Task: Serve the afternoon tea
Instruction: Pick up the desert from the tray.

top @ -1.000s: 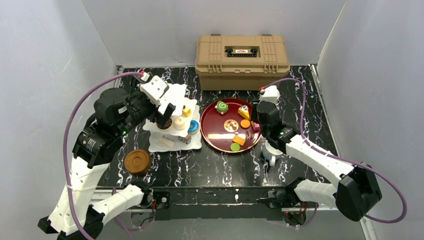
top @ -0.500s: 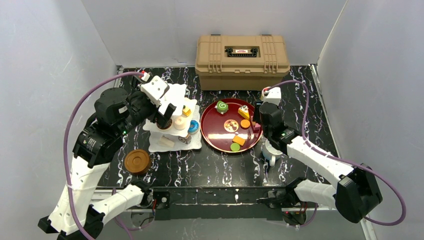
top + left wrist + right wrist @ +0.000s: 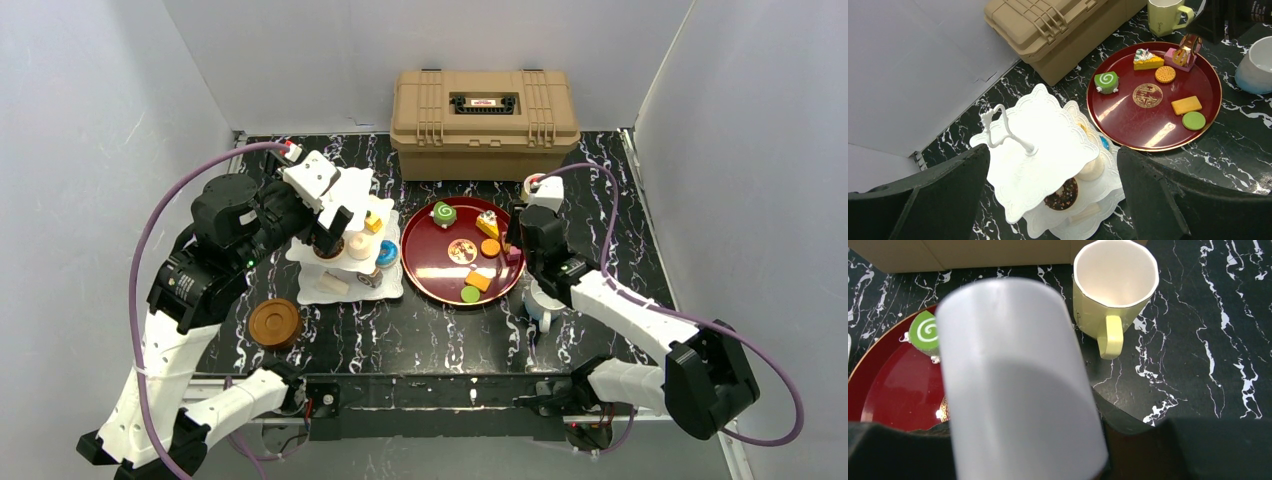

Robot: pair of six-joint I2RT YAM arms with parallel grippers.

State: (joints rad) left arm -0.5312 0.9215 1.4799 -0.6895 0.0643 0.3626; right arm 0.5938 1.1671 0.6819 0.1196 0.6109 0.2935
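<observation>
The white three-tier stand carries a chocolate donut, a cream cake, a blue donut and a yellow cake. My left gripper hovers over it, open, holding nothing. The green roll, pink cake and several orange and yellow pieces lie on the dark red tray. My right gripper sits at the tray's right rim by the pink cake. A blurred white shape fills the right wrist view and is between its jaws. The cream-yellow mug stands beyond.
The white mug stands under the right forearm, right of the tray. A brown coaster lies near the front left. The tan case stands against the back wall. Grey walls close in both sides.
The right wrist has shifted slightly toward the front right beside the tray rim. The pink cake stays on the tray. The left arm holds still over the stand.
</observation>
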